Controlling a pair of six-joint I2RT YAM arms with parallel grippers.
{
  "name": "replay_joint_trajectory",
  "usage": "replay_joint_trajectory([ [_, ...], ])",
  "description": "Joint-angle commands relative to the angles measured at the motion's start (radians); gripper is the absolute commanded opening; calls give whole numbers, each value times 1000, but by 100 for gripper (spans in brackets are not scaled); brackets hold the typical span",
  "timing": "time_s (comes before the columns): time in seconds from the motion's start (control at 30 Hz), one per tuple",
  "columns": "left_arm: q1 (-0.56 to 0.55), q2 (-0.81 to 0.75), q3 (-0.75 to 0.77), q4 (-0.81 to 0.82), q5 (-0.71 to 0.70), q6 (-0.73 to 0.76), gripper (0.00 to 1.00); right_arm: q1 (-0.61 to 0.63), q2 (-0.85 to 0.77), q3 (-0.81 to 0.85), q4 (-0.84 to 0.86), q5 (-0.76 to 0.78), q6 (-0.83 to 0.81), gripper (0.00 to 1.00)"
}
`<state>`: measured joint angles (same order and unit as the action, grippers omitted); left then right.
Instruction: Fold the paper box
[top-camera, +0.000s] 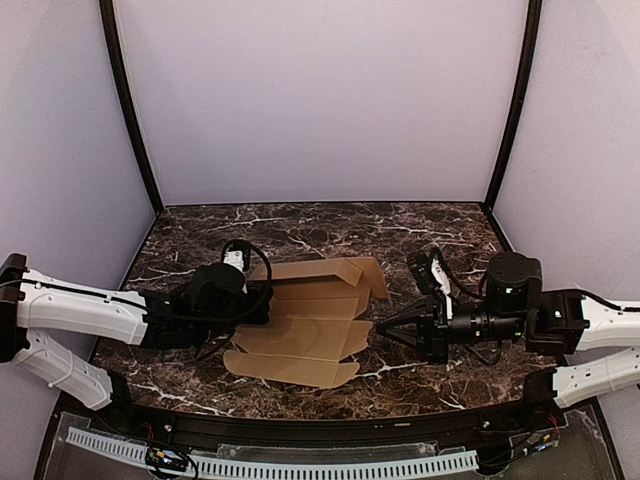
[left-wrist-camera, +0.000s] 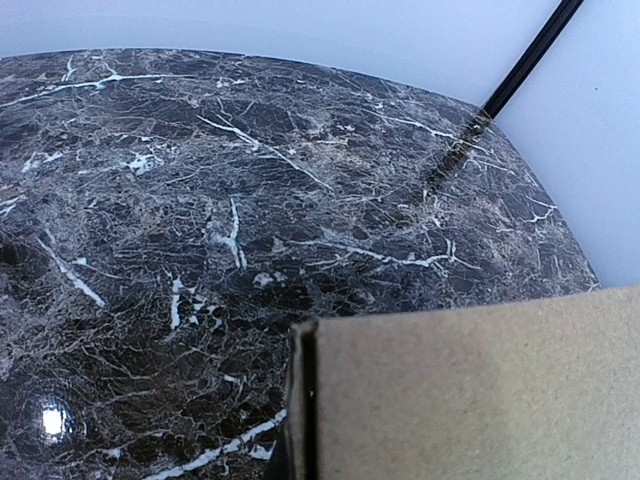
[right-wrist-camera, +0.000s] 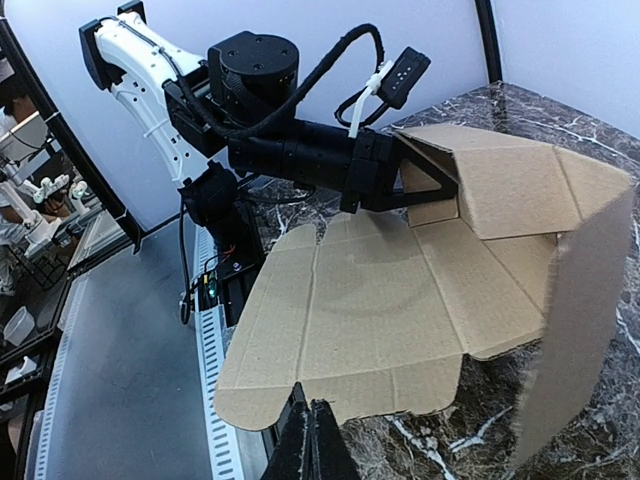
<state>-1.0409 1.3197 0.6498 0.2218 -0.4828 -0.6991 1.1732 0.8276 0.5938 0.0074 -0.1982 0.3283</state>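
Note:
The paper box (top-camera: 310, 325) is a tan cardboard sheet held up above the dark marble table (top-camera: 330, 225), with its far and left flaps raised. My left gripper (top-camera: 268, 300) is shut on the raised flap at the sheet's left end; the right wrist view shows its black fingers (right-wrist-camera: 440, 190) pinching that flap. In the left wrist view the cardboard (left-wrist-camera: 480, 390) fills the lower right. My right gripper (top-camera: 378, 331) is shut with nothing in it. Its joined tips (right-wrist-camera: 314, 415) point toward the right edge of the sheet (right-wrist-camera: 400, 300).
Black frame posts (top-camera: 130, 110) and pale backdrop walls close in the table at the back and sides. A slotted white cable rail (top-camera: 300, 465) runs along the front edge below the arm bases. One tall flap (right-wrist-camera: 580, 320) stands upright at the sheet's far end.

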Motion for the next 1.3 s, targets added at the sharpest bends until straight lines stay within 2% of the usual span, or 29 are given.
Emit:
replay_joint_trajectory([
  [0.0, 1, -22, 27, -61, -59, -27, 1, 30, 58, 59, 63, 24, -18, 0],
  [0.2, 1, -35, 30, -55, -46, -38, 1, 32, 113, 74, 42, 133, -12, 0],
  [0.47, 0, -57, 29, -13, 34, -83, 1, 34, 145, 38, 47, 166, 14, 0],
  [1.07, 17, -115, -2, 70, 134, -210, 1, 89, 81, -80, 25, 301, 65, 0],
  [1.27, 17, -97, 5, 74, 151, -198, 1, 91, 35, -51, 5, 298, 43, 0],
])
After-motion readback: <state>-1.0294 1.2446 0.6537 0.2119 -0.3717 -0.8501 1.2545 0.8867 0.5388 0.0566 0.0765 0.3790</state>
